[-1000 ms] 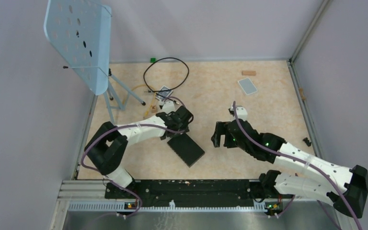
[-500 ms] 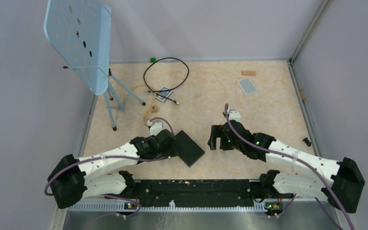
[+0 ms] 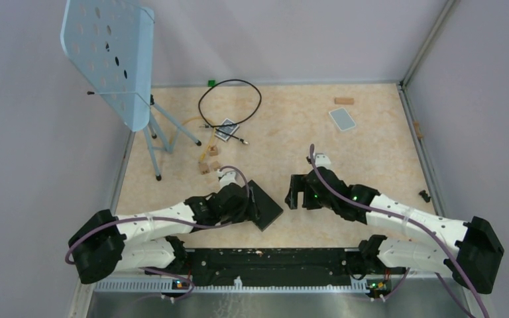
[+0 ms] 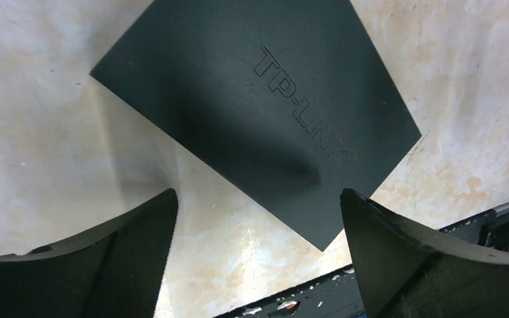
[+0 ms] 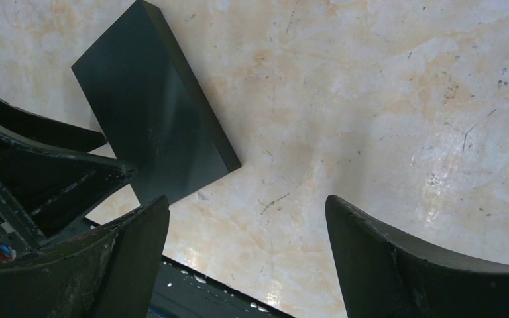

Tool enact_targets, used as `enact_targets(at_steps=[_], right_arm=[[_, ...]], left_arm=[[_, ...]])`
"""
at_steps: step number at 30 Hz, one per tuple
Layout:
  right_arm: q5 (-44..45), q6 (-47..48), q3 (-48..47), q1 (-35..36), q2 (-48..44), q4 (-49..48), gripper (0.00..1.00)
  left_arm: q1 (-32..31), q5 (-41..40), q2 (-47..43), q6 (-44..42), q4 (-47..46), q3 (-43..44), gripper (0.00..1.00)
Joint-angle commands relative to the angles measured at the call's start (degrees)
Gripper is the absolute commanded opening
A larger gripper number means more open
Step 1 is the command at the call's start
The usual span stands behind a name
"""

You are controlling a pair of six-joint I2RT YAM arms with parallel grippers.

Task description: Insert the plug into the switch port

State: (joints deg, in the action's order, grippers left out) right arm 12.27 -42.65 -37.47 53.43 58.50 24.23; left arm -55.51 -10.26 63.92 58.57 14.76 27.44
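Top external view: a flat matte-black rectangular box (image 3: 270, 210) lies turned at an angle on the beige marbled table (image 3: 305, 132), close to the near edge and between the two arms. The left gripper (image 3: 242, 202) sits over the box's left part, and the right gripper (image 3: 296, 192) hangs just beside it to the right, apart from it. In the left wrist view the box (image 4: 238, 99) carries embossed lettering reading "TP-LINK" across its top face. The left gripper (image 4: 258, 199) has its fingers spread wide, with a corner of the box lying between them; whether they touch it cannot be told. In the right wrist view the right gripper (image 5: 246, 202) also has its fingers spread wide, over bare table, with the box (image 5: 152, 112) up to the left showing one plain narrow edge. The switch port cannot be made out in any view. Well away, near the far wall, a thin black cable (image 3: 260, 99) lies in a loop, its ends by a dark patterned playing card (image 3: 226, 129); any plug on it is too small to tell. A pale grey-blue rounded card (image 3: 342, 118) lies far right.
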Motion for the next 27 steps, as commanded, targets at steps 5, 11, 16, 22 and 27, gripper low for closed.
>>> enact_targets(at_steps=[5,11,16,22,27], right_arm=[[-2.79,-0.58,1.10,-0.52,-1.05,-3.55,0.86],[-3.25,-1.20,1.57,-0.50,-2.64,-3.01,0.86],[-2.05,-2.11,2.19,-0.52,-5.23,-1.36,0.86],[-1.87,-3.26,3.98,-0.52,-8.05,0.24,0.86],[0.01,-5.26,5.21,-0.59,-10.64,1.79,0.86]], left_arm=[[-0.51,2.79,4.44,-0.03,-9.30,-1.90,0.93],[-0.57,3.16,10.18,-2.22,-12.65,1.50,0.87],[-0.42,1.68,18.42,-5.06,-12.65,7.40,0.84],[-0.10,1.96,27.62,-11.95,-12.19,16.43,0.84],[1.70,1.63,31.91,-14.64,-8.86,22.61,0.83]])
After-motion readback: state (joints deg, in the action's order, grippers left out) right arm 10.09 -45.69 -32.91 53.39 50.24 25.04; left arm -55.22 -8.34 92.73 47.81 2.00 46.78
